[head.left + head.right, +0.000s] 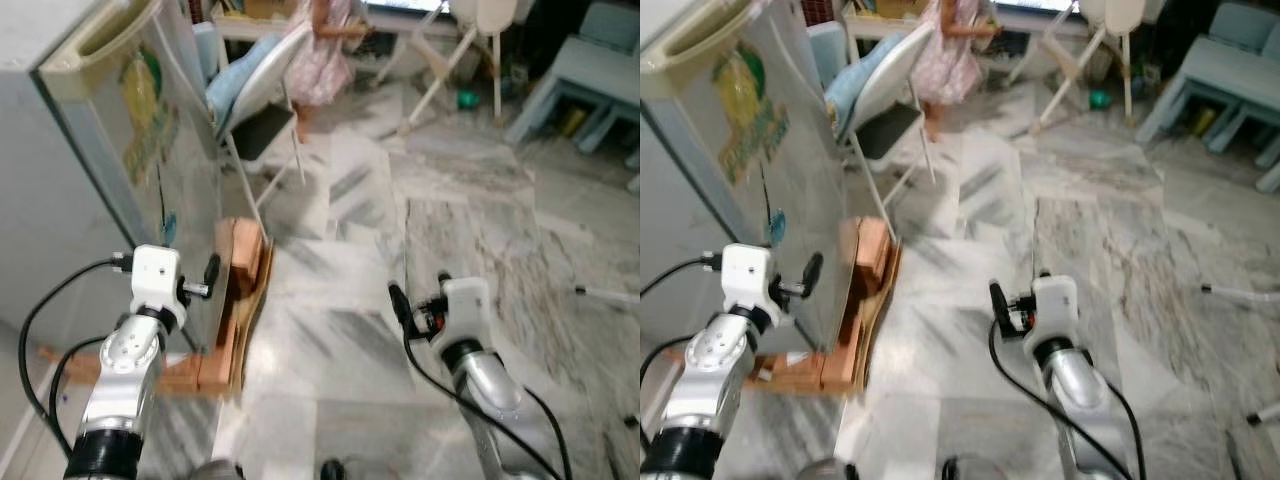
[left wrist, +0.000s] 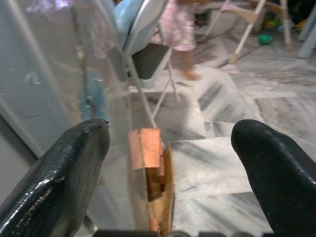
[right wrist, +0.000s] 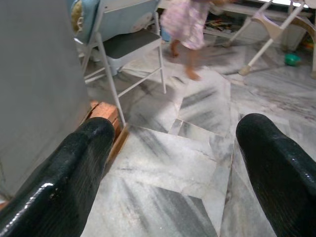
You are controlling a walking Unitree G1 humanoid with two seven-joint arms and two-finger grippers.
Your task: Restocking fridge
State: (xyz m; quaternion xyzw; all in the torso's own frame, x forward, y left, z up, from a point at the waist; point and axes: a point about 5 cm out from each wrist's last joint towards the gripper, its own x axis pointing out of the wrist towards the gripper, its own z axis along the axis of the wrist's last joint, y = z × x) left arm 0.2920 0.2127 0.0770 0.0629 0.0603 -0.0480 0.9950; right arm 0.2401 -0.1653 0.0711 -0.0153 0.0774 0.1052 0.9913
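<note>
Approach stage: the fridge (image 1: 130,150) door is closed and nothing is stocked yet. Left gripper (image 2: 173,163) and right gripper (image 3: 173,168) are spread and empty.

One fridge (image 1: 90,150), one folding chair (image 1: 255,95), one person (image 1: 325,50). Two grippers: left gripper (image 2: 170,163), right gripper (image 3: 173,168).

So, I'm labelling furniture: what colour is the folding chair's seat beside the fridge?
Black seat, on a white frame; the right wrist view shows it best.
</note>
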